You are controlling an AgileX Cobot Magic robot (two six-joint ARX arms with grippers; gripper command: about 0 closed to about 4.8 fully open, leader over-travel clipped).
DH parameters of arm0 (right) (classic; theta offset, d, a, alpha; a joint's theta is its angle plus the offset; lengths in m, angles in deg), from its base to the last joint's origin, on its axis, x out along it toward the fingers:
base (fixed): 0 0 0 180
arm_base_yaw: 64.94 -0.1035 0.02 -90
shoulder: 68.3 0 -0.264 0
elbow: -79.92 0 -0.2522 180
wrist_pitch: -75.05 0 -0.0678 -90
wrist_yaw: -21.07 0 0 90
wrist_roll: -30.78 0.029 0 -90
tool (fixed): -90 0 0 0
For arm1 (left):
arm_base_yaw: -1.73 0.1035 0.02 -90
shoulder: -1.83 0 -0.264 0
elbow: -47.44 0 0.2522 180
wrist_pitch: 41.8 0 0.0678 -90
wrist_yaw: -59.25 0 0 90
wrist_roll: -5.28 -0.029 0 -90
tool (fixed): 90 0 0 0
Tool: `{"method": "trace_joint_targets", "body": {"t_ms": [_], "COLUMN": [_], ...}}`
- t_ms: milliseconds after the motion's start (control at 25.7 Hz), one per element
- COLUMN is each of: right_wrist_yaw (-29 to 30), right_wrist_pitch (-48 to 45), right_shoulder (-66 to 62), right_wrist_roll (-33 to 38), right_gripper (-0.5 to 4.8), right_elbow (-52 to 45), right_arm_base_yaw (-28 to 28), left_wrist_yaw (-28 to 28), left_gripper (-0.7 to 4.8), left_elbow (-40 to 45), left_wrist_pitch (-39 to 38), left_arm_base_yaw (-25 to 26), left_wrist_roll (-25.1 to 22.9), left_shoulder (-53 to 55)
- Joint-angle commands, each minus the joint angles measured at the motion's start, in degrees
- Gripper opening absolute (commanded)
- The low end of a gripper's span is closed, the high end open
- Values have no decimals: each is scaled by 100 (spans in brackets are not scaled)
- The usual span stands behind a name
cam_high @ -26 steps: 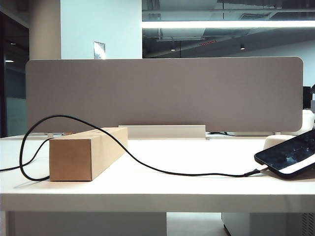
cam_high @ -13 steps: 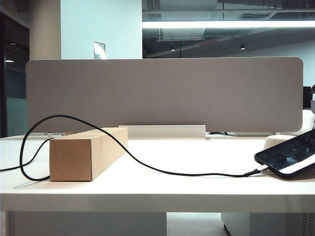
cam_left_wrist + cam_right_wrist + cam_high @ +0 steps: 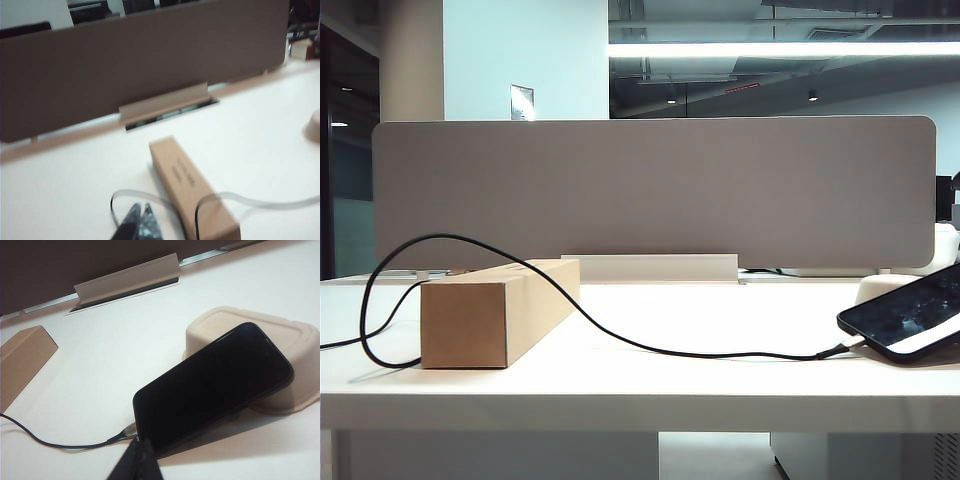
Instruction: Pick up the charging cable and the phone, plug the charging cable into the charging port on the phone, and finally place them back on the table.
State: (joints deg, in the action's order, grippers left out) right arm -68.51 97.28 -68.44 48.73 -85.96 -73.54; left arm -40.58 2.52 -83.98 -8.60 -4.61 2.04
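Observation:
The black phone (image 3: pixel 215 385) leans tilted against a beige moulded tray (image 3: pixel 280 340), its lower short edge on the white table (image 3: pixel 640 400). The black charging cable (image 3: pixel 620 340) arcs over a cardboard box and runs right to the phone (image 3: pixel 910 315). Its silvery plug (image 3: pixel 129 430) meets the phone's short edge, and the charging port itself is hidden. My right gripper (image 3: pixel 140 442) is shut and empty, just in front of that plug end. My left gripper (image 3: pixel 141 207) is shut and empty above a loop of cable (image 3: pixel 120 197) beside the box. Neither gripper shows in the exterior view.
A long brown cardboard box (image 3: pixel 500 310) lies on the left half of the table, also seen as the box (image 3: pixel 190 190) in the blurred left wrist view. A grey fabric divider (image 3: pixel 650 190) with a pale cable flap (image 3: pixel 650 267) closes off the back.

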Motion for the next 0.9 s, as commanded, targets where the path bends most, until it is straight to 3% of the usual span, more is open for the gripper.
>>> {"method": "trace_joint_targets", "body": {"t_ms": [39,467,623,662,701,896], "right_wrist_yaw": [-31,-31,-28,-28,-28,-9], "right_wrist_pitch": [-81,-109,-105,-107,-107,-107], "right_shoulder": [7,7,7,9,9,9], "right_wrist_roll": [-22,-22,-22,-20,-22,-20], "right_gripper": [-2,-2,-2,-2,-2,-2], "right_elbow": [-35,-35,-35,-35,-35,-35], "right_arm_base_yaw": [2,2,2,2,2,2], "left_wrist_yaw": [90,1491,1443,1432,1434,1180], "left_gripper": [-6,-6,-6,-6,-6,-6], "left_elbow": [205,1161,1480,1648,1742,2249], "left_wrist_pitch": [890,2015,2074,2142,2218,2275], "left_arm_base_yaw": [-4,0,0,0,0,0], "left_wrist_roll": [151,212,562,1075,1276,1296], "left_shoulder": [4,42,37,35,35,33]}}
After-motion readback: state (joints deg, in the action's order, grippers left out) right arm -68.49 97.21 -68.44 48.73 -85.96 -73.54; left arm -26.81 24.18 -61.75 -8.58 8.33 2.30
